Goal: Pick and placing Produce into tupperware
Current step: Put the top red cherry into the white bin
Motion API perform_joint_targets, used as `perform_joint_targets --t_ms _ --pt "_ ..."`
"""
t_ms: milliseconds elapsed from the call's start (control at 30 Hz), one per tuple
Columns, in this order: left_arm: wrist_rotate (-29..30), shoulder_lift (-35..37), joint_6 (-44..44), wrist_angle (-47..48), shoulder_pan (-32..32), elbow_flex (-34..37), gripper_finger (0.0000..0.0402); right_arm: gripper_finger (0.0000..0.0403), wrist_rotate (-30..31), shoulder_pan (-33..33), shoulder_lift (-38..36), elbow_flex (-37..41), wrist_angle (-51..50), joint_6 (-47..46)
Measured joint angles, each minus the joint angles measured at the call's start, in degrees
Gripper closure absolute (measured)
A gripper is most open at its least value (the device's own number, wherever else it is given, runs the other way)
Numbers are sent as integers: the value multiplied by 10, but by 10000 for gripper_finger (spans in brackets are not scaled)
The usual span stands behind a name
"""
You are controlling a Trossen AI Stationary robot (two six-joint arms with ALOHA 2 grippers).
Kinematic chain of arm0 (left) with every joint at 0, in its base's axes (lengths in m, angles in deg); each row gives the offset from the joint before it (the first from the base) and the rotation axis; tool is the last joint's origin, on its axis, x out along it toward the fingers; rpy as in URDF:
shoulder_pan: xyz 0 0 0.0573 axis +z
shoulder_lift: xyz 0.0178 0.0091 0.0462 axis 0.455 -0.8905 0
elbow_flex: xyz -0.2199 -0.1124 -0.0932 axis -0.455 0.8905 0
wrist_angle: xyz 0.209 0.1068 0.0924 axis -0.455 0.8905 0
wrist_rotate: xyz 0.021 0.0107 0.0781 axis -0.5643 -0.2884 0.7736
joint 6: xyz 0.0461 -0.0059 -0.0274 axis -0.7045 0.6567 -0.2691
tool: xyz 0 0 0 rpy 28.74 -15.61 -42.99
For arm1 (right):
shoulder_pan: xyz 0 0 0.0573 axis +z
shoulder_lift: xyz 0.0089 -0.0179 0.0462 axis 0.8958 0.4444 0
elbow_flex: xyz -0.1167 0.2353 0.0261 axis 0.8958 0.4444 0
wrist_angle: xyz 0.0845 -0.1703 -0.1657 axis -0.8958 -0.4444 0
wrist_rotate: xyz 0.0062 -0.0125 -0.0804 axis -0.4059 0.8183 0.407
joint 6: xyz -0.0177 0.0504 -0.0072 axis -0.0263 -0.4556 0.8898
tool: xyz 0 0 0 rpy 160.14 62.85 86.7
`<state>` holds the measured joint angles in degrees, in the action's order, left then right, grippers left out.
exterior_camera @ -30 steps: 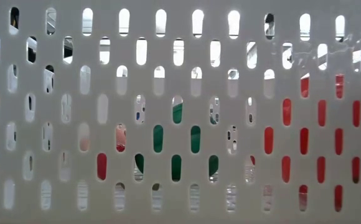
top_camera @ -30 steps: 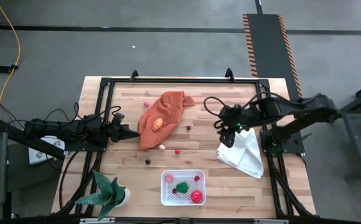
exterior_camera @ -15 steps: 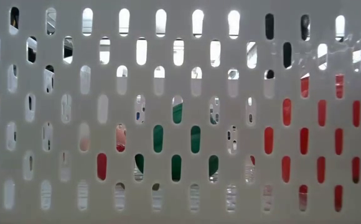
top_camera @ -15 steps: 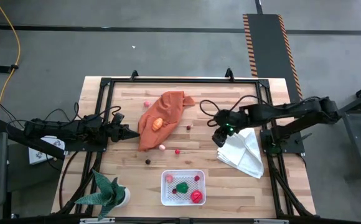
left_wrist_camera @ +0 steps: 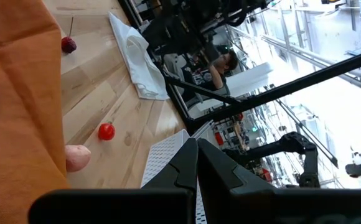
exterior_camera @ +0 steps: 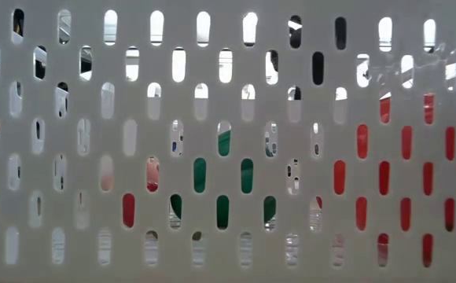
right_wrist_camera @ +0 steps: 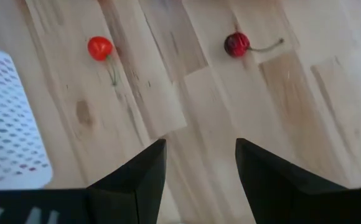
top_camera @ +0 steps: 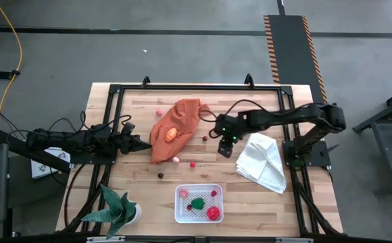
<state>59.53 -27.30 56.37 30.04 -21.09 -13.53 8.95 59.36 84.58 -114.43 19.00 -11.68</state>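
The white tupperware (top_camera: pixel 198 203) stands near the table's front edge, with green and red Produce (top_camera: pixel 213 213) in it. Loose pieces lie on the wood: a dark red cherry (right_wrist_camera: pixel 236 43), a red piece (right_wrist_camera: pixel 99 48), a pink one (top_camera: pixel 176 160) and a dark one (top_camera: pixel 161 175). An orange piece (top_camera: pixel 172 133) rests on the orange cloth (top_camera: pixel 174 128). My right gripper (top_camera: pixel 222 149) hangs open above the bare wood, to the right of the cherry and the red piece, touching nothing. My left gripper (top_camera: pixel 142 144) is shut and empty at the cloth's left edge.
A folded white cloth (top_camera: pixel 262 160) lies at the right, just to the right of my right gripper. A potted plant (top_camera: pixel 118 209) stands at the front left corner. A black frame (top_camera: pixel 196 86) runs around the table top. The low view is filled by the tupperware's perforated wall (exterior_camera: pixel 79 157).
My right gripper has come down and moved toward the table's left edge, off the white cloth and toward the loose pieces beside the orange cloth, tipping further downward. It has stayed open.
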Motion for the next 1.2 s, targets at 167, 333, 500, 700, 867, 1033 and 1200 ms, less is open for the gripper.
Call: perform_joint_targets --t_ms 167,333,500,700,867,1033,1200 --pt "0 0 0 0 0 0 401 219 7 -16 34 -50 -35 94" --pt "0 0 0 0 0 0 401 219 14 -37 72 -106 -83 195" --pt "0 0 0 0 0 0 401 219 22 -52 119 -176 -132 283" --pt "0 0 0 0 0 0 401 219 22 -60 168 -241 -174 379" --pt "0 0 0 0 0 0 401 219 22 -59 186 -260 -170 446" --pt "0 0 0 0 0 0 401 219 22 -59 193 -258 -165 492" --pt "0 0 0 0 0 0 401 219 22 -59 195 -258 -143 531"
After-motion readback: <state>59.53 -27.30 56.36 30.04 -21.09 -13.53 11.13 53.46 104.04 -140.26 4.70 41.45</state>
